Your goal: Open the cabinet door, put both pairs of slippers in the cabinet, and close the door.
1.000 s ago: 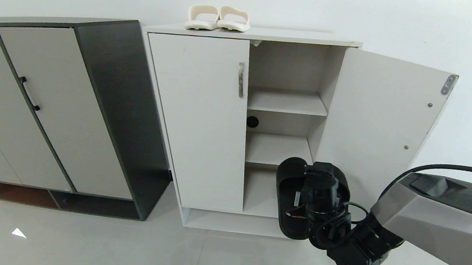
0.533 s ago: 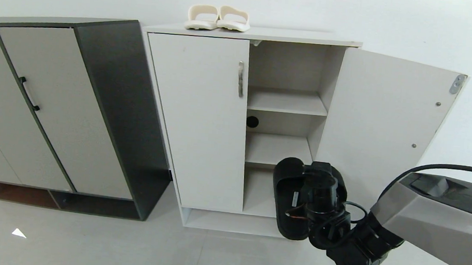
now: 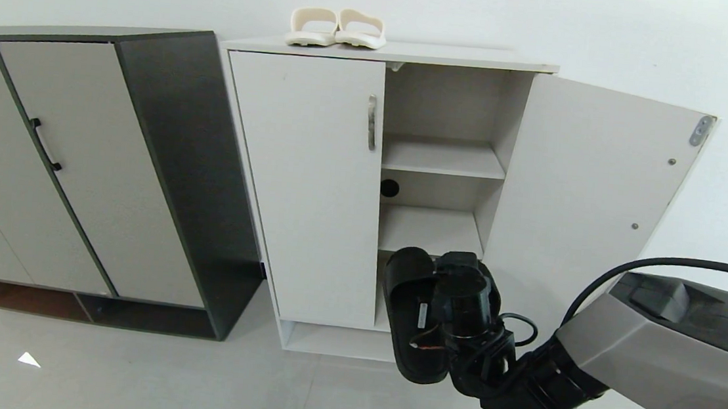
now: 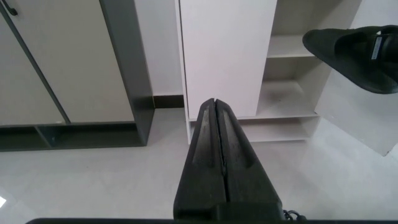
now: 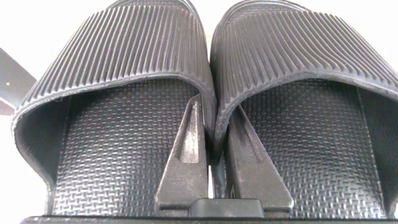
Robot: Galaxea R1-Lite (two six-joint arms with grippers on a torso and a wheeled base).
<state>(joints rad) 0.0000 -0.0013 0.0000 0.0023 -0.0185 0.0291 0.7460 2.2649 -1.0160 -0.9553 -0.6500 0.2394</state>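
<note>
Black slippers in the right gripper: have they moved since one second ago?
Yes. The black slippers have shifted left, toward the cabinet's closed door, and slightly lower.

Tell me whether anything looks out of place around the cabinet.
The cream slippers lie on top of the white cabinet, not inside. The black slippers hang pinched together in the right hand before its open side. Nothing looks spilled or damaged.
</note>
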